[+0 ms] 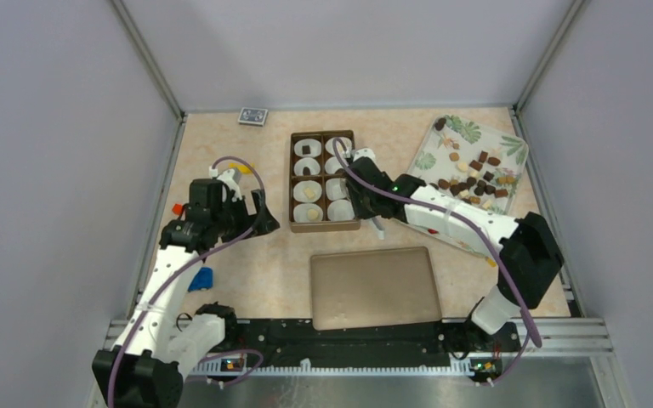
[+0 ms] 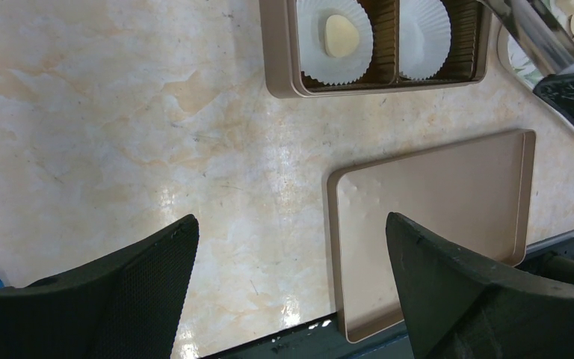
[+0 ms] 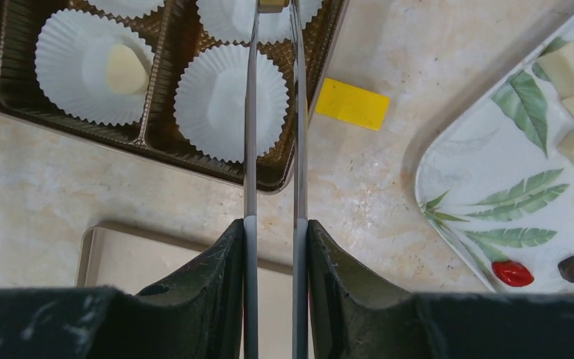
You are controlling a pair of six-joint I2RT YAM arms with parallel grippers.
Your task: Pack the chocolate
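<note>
The chocolate (image 1: 476,174), several small dark, brown and cream pieces, lies on a leaf-patterned tray (image 1: 510,140) at the back right; cream pieces (image 3: 568,67) show in the right wrist view. The brown box (image 1: 323,227) holds white paper cups; some hold a piece, such as a cream one (image 3: 125,69) (image 2: 340,36). My right gripper (image 1: 359,189) (image 3: 273,228) is shut on metal tongs (image 3: 250,134) that reach over the box's right column. A small tan bit sits between their tips at the frame's top edge. My left gripper (image 1: 259,217) (image 2: 291,224) is open and empty, left of the box.
The flat brown lid (image 1: 374,287) (image 2: 433,224) lies near the front edge. A yellow block (image 3: 351,105) lies between box and tray. A red bit (image 3: 513,273) sits on the tray. A blue card (image 1: 252,116), and a blue object (image 1: 201,278) lie around the left side.
</note>
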